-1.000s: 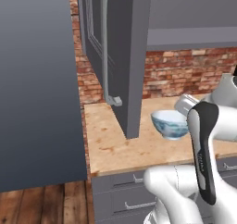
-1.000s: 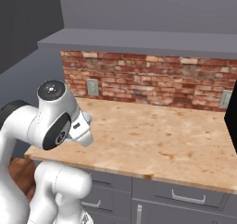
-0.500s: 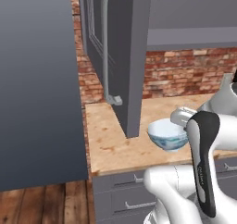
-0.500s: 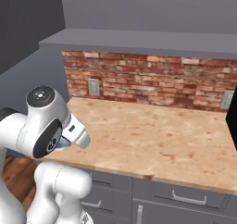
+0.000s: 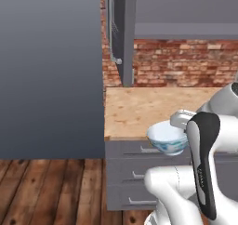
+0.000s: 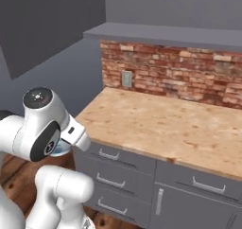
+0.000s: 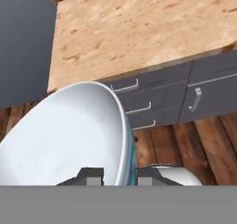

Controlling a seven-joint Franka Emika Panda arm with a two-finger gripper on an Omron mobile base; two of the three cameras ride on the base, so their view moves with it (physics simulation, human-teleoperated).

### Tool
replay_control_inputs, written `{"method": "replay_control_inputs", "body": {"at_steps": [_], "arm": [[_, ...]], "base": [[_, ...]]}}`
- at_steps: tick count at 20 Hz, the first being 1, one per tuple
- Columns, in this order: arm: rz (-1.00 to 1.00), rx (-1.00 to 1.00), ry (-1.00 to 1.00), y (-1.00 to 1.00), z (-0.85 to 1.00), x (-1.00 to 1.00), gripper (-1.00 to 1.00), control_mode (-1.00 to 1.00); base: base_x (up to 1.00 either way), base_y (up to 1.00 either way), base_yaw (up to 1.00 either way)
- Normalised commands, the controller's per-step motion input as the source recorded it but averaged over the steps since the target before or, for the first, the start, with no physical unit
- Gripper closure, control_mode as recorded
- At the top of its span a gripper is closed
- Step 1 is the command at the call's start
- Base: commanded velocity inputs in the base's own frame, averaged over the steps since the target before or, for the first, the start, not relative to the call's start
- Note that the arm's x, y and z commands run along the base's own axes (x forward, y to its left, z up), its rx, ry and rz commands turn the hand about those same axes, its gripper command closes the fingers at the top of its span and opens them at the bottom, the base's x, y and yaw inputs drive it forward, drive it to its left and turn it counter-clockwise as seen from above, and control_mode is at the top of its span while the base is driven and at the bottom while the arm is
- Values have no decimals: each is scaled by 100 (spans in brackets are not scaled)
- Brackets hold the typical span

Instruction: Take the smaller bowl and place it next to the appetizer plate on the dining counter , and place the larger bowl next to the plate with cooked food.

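Observation:
My gripper (image 7: 119,172) is shut on the rim of the smaller bowl (image 7: 69,135), one finger inside the pale hollow and one outside on the blue-green pattern. In the left base view the smaller bowl (image 5: 167,138) hangs upright in front of the wooden counter's front edge, level with the top drawers, with the gripper (image 5: 180,125) on its right rim. From the right base view a sliver of the bowl (image 6: 59,150) peeks out under my arm. The larger bowl, both plates and the dining counter are out of view.
A wood-topped kitchen counter (image 5: 153,105) with grey drawers (image 6: 118,157) runs along a brick wall (image 6: 189,76). An open cabinet door (image 5: 122,33) hangs above its left end, beside a tall grey panel (image 5: 51,70). Plank floor (image 5: 46,191) lies below.
The whole picture has shifted, so the base has backed away from the counter. The bowl has come with the gripper from over the countertop to in front of its edge.

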Motion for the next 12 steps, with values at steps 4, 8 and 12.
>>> {"method": "replay_control_inputs", "body": {"at_steps": [4,8,12], "arm": [[0,0,0,0,0,0,100,100],[0,0,0,0,0,0,100,100],[0,0,0,0,0,0,100,100]], "base": [[-47,-41,36],[-8,-69,41],[-30,-74,43]]}}
